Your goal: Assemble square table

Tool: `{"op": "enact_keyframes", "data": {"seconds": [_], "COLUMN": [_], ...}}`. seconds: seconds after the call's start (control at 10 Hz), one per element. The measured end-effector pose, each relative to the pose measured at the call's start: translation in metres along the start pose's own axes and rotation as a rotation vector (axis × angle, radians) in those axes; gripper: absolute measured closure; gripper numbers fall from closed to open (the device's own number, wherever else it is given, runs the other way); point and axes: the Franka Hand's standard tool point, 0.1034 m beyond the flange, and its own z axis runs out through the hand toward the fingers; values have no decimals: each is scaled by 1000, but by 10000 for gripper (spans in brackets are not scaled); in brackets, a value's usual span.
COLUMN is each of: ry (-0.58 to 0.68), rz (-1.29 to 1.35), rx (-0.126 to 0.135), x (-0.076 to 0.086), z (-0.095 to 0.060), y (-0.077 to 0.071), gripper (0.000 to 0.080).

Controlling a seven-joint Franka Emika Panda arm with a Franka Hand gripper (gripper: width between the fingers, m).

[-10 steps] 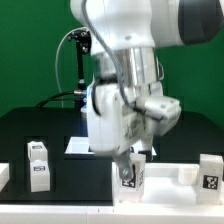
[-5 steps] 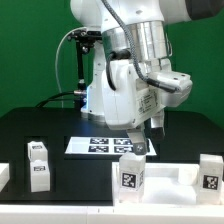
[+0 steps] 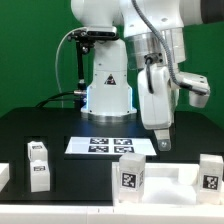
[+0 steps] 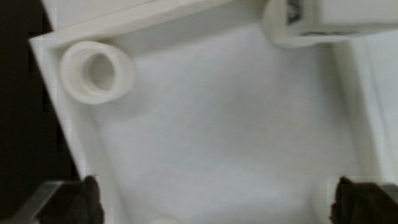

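**Exterior view.** The white plastic square table top, tray-like with a raised rim, lies flat on the black tabletop at the exterior view's lower right, with its hollow side up. It is square, so no long axis shows, and its near edge runs roughly across the picture. A short white block leg with a black-and-white tag stands upright at the tray's corner toward the exterior view's left. A second tagged leg stands upright at the right; I cannot tell whether it is inside the rim. Two more tagged legs lie flat on the tabletop, well apart toward the left and outside the tray. The flat white marker board lies behind the tray. The gripper hangs fingers-down above the tray, between the first two legs, holding nothing.

**Wrist view.** The table top fills most of the picture, its rim meeting the dark tabletop. A raised round socket ring sits in one corner of the tray floor. A second ring is cut off at the frame edge. The gripper is spread wide, its dark fingertips far apart over the bare tray floor.
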Motion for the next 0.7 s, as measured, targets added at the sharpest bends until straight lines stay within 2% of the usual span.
{"op": "enact_keyframes", "data": {"seconds": [0.1,0.5,0.7], "ry": [4,6,32], "rz": [17,5,-28], "rx": [-21,-16,27], "x": [-1,0,8], "z": [4,6,18], "y": [14,13,22], "gripper": [150,150,150]}}
